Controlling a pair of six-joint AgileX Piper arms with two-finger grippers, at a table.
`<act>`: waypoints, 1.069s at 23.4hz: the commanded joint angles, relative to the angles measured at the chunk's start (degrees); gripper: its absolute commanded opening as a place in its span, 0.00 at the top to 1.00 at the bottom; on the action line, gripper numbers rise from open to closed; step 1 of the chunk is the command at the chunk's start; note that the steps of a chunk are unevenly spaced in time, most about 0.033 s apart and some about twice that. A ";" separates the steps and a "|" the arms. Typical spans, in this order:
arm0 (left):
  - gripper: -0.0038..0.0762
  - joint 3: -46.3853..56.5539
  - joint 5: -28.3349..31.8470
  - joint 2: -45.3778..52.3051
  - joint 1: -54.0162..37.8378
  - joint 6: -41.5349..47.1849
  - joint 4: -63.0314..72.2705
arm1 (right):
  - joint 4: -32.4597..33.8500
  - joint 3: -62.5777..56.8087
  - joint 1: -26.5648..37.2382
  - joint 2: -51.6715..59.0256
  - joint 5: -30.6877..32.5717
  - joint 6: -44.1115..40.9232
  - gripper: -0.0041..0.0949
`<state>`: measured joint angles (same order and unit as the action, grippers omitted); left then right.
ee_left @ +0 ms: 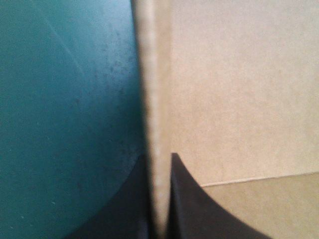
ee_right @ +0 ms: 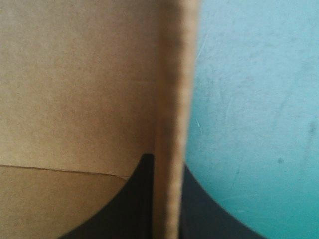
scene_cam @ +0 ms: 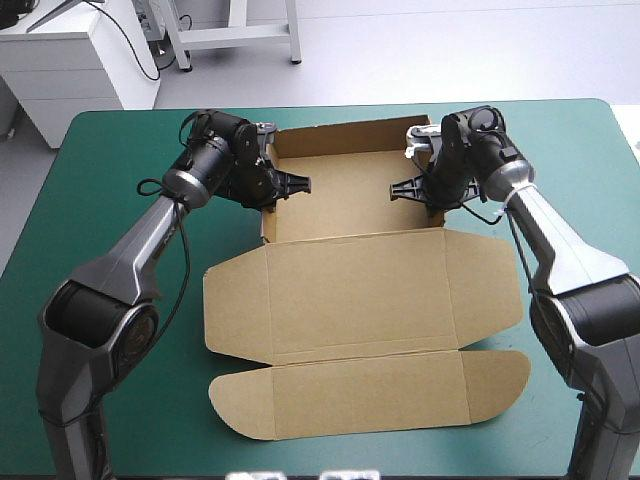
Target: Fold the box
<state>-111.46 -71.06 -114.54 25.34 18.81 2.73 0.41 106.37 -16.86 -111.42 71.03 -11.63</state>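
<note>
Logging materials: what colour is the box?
Plain brown, no print; the box shows best in the high view.

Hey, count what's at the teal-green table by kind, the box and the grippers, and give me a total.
brown box: 1
grippers: 2 (left gripper, right gripper, fingers of each shut on a box wall)
total: 3

High camera, above and behind me, looks down on whole table (scene_cam: 100, 160). Both my wrist cameras press close along box (ee_left: 154, 99) walls, also seen from above.
</note>
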 commanded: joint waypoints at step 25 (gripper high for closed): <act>0.11 -6.18 -2.63 -2.64 0.28 -9.31 7.27 | -3.34 3.84 0.48 -1.69 0.63 3.21 0.25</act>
<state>-113.86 -70.87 -120.84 25.30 9.02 9.01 -2.64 106.99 -16.85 -116.61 71.01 -8.62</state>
